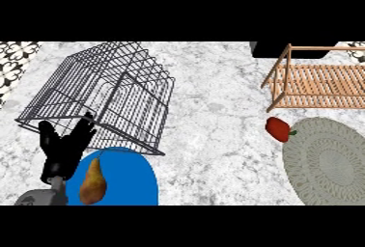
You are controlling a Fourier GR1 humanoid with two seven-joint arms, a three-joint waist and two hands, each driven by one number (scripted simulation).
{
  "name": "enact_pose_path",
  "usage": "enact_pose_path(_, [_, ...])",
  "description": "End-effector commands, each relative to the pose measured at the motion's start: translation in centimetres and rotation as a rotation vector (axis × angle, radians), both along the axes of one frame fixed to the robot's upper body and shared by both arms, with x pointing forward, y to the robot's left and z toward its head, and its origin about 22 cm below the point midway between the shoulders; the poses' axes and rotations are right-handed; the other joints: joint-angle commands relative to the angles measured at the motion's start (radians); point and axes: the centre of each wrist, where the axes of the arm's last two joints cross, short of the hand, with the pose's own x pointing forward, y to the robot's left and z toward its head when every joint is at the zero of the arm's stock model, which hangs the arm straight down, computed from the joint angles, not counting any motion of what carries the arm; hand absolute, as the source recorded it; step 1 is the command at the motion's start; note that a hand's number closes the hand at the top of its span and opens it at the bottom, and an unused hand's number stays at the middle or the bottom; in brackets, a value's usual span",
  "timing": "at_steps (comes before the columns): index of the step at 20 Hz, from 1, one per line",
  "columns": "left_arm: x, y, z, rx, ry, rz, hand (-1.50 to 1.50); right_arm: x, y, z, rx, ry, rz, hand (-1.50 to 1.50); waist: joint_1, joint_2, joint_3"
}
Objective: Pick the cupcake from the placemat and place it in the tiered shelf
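We see only our left hand (63,147), fingers straight and spread, resting at the lower left beside a blue plate (128,178) holding a pear (92,181). No cupcake is visible anywhere. Far to the hand's right lies the round grey placemat (329,164), with a red pepper (278,129) at its edge, and beyond it the wooden tiered shelf (317,87). Our right hand is out of view. No writing is readable.

The wooden shelf (317,79) at two o'clock and the grey placemat (328,161) at four o'clock both run off the right edge. The blue plate (132,181) is cut off at the bottom.
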Motion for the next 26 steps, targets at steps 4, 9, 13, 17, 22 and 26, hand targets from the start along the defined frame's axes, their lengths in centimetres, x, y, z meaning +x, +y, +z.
enact_pose_path(4, [-0.7,1.1,-1.2,0.006,0.038,-0.018,0.0,4.4,-0.9,1.8,-0.026,0.017,-0.017,1.5,0.017,0.008,-0.004])
enact_pose_path(9, [1.5,-0.3,0.5,-0.026,0.012,-0.01,0.0,7.7,-2.5,0.1,-0.075,0.066,0.046,1.5,0.015,0.009,-0.003])
enact_pose_path(13, [-0.1,-2.0,0.3,0.004,0.037,-0.019,0.0,9.4,-2.9,-1.5,-0.117,0.078,0.054,1.5,0.01,0.005,-0.002])
enact_pose_path(17, [0.7,-1.2,-1.5,-0.004,0.026,-0.006,0.0,11.8,-3.2,-1.8,-0.136,0.079,0.043,1.5,0.009,0.009,-0.003])
enact_pose_path(22, [1.8,-2.4,-0.5,0.0,0.031,0.012,0.0,14.0,-3.6,-4.0,-0.124,0.072,0.036,1.5,0.003,0.008,-0.002])
enact_pose_path(26, [1.7,-1.2,0.8,0.006,0.011,0.019,0.0,15.4,-3.6,-4.1,-0.133,0.057,0.023,1.5,0.009,0.008,-0.002])
